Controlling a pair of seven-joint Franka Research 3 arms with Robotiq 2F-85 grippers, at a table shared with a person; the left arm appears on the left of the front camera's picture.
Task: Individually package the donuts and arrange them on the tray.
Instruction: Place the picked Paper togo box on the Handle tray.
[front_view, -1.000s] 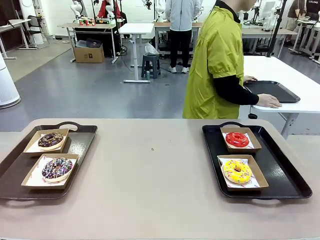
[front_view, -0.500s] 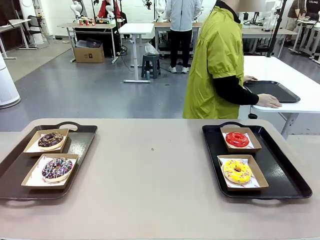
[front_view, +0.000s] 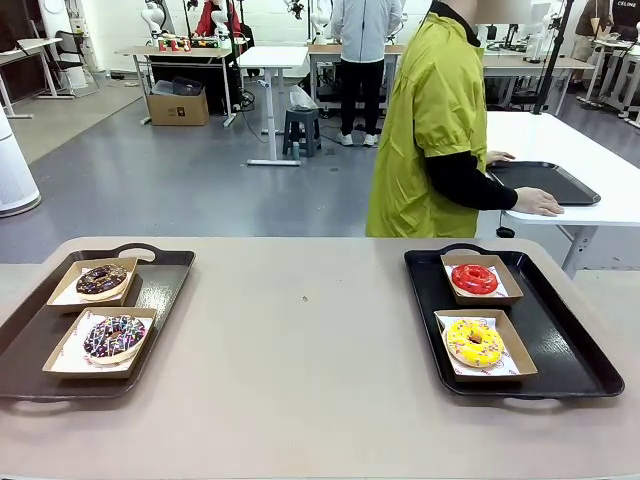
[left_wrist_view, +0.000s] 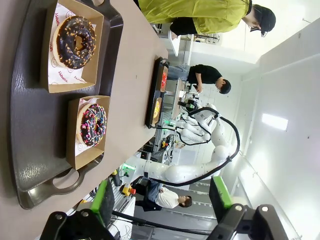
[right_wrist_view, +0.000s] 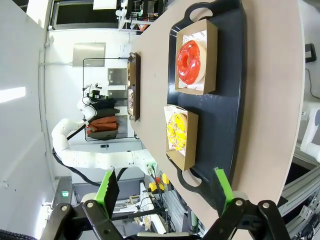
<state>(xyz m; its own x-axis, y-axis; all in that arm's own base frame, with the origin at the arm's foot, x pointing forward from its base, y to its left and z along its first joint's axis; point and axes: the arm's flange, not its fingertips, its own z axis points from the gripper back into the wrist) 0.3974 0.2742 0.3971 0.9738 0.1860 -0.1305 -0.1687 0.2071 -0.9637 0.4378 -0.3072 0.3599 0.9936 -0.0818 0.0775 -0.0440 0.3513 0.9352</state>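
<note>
Judged from the layout, packaging looks done: four donuts, each in its own open cardboard box, two boxes per tray.

Nearest, at 7 o'clock on the table: chocolate sprinkled donut (front_view: 114, 336) in its box on the left tray (front_view: 165, 290). Just beyond it at 9 o'clock: nut-sprinkled dark chocolate donut (front_view: 102, 280), boxed, same tray. At 5 o'clock: yellow sprinkled donut (front_view: 474, 342) boxed on the right tray (front_view: 560, 335); behind it at 3 o'clock: glossy red donut (front_view: 474, 279), boxed, touching nothing else. Bare tabletop (front_view: 300, 340) between the trays.

Left gripper (left_wrist_view: 163, 202) hanging high off the left tray's handle end, green pads spread wide, nothing between them. Right gripper (right_wrist_view: 165, 187) likewise above the right tray's near handle, fingers apart, empty.

Farther, at 1 o'clock: person in a yellow-green smock (front_view: 430, 120), turned away, hands (front_view: 540, 205) on a third tray (front_view: 545, 182) at the neighbouring white table.

Probably the closing step. Next move, if any: closing or tidying boxes, or merging all four onto one tray; would call for a low, level approach and a grip on a box wall, not the icing.
</note>
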